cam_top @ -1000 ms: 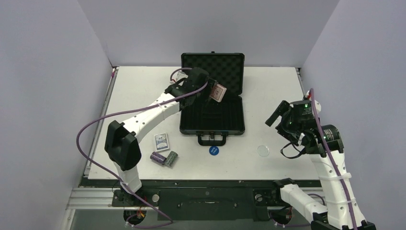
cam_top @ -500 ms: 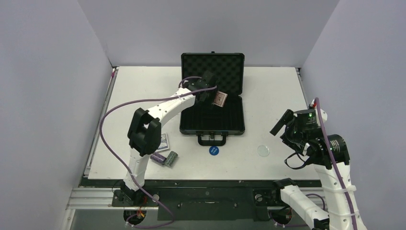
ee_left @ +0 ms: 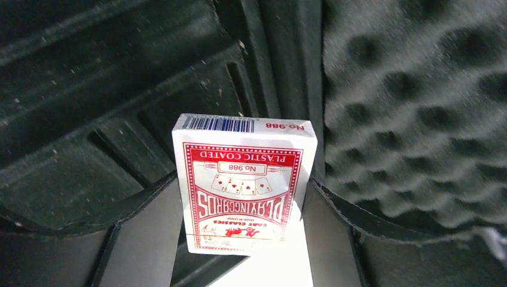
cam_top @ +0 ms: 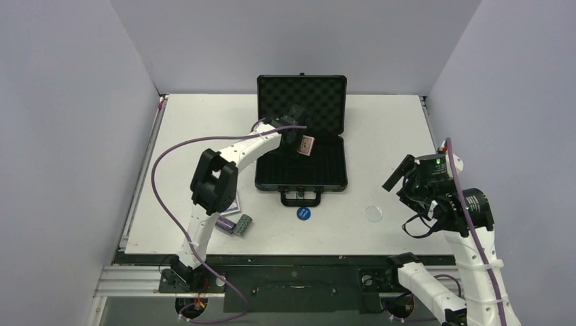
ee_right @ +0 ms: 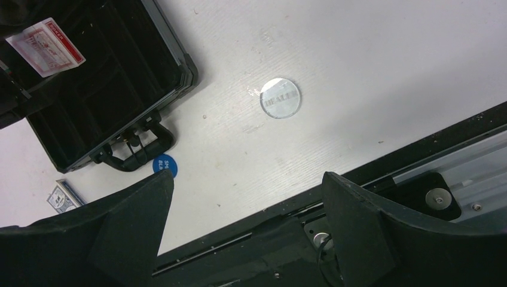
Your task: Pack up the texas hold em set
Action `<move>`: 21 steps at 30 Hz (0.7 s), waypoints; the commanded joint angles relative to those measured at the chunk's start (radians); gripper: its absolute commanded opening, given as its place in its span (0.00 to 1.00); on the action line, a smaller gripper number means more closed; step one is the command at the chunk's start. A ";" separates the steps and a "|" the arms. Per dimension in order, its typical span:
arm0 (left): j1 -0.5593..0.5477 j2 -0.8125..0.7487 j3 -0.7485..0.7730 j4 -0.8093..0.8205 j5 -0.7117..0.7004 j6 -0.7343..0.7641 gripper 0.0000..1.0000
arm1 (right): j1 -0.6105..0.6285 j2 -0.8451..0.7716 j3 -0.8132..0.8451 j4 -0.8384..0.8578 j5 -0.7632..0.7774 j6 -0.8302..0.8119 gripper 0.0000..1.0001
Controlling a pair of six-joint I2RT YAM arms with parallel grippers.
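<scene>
The black case (cam_top: 302, 170) lies open on the table, its foam lid (cam_top: 302, 102) standing at the back. My left gripper (cam_top: 303, 141) is shut on the red card deck (cam_top: 307, 145) and holds it over the case's tray; the deck (ee_left: 242, 182) fills the left wrist view, with the tray's slots behind it. The blue deck (cam_top: 233, 202) lies left of the case, partly under my arm. The purple and green chip stacks (cam_top: 234, 224) lie in front of it. The blue disc (cam_top: 303, 214) lies by the handle, the clear disc (cam_top: 373, 214) to its right. My right gripper (cam_top: 401, 173) is open and empty above the table's right side.
In the right wrist view the clear disc (ee_right: 280, 97), the blue disc (ee_right: 164, 165), the case's handle (ee_right: 140, 149) and the blue deck (ee_right: 63, 195) show on the white table. The black front rail (cam_top: 292, 259) runs along the near edge. Grey walls enclose three sides.
My left gripper has carried the red deck lower over the case's tray, and its arm has folded closer to the case. My right arm drew back toward the right edge, then held still.
</scene>
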 commanded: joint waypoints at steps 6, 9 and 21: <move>0.027 0.028 0.017 0.000 -0.051 -0.093 0.02 | -0.006 0.032 -0.037 0.048 0.008 0.024 0.89; 0.025 0.039 0.021 0.022 -0.051 -0.098 0.04 | -0.005 0.039 -0.045 0.052 0.006 0.025 0.89; 0.015 0.063 -0.013 0.113 0.048 -0.157 0.21 | -0.005 0.048 -0.057 0.062 0.005 0.017 0.89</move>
